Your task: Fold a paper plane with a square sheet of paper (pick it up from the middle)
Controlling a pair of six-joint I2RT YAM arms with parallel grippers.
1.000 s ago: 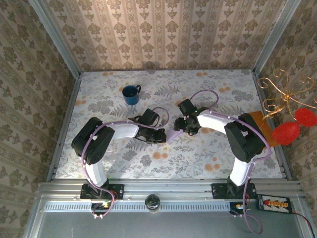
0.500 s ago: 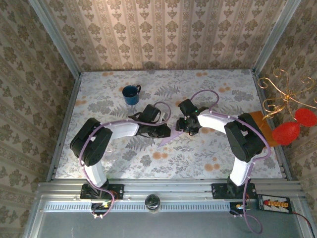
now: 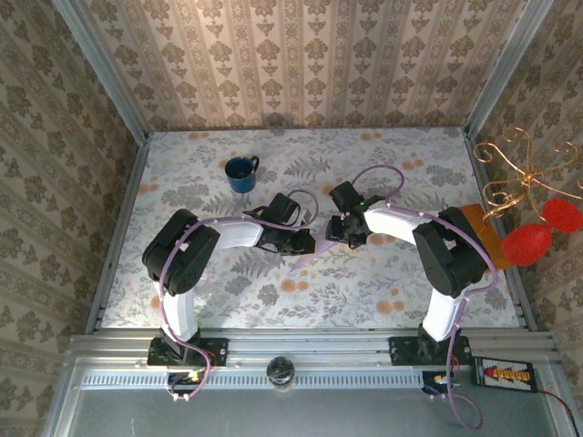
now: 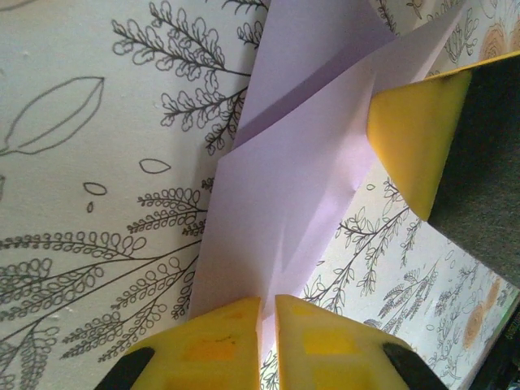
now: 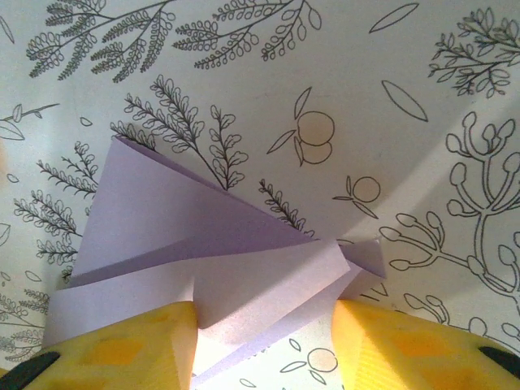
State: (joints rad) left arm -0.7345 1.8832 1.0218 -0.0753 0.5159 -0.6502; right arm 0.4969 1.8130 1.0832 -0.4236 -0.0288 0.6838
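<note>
The pale lilac sheet of paper [image 4: 292, 162], creased into a pointed paper plane shape, lies on the floral tabletop between the two grippers [image 3: 308, 259]. My left gripper [image 4: 268, 305] is slightly open over one edge of it, with nothing pinched between the yellow fingers. In the top view the left gripper [image 3: 308, 244] sits close to the right gripper [image 3: 335, 233]. In the right wrist view the folded layers [image 5: 187, 219] fan out. The right gripper [image 5: 264, 313] is open and straddles the narrow end. One right fingertip [image 4: 414, 138] rests by the paper's edge.
A blue mug [image 3: 241, 173] stands at the back left of the table. An orange-brown flat rectangle [image 3: 478, 232] lies at the right edge, under a gold wire stand [image 3: 515, 173] with red shapes [image 3: 526, 242]. Patterned walls close in three sides.
My left gripper has moved right, closer to the right gripper. The right jaws have narrowed around the paper. About as much of the paper shows from above.
</note>
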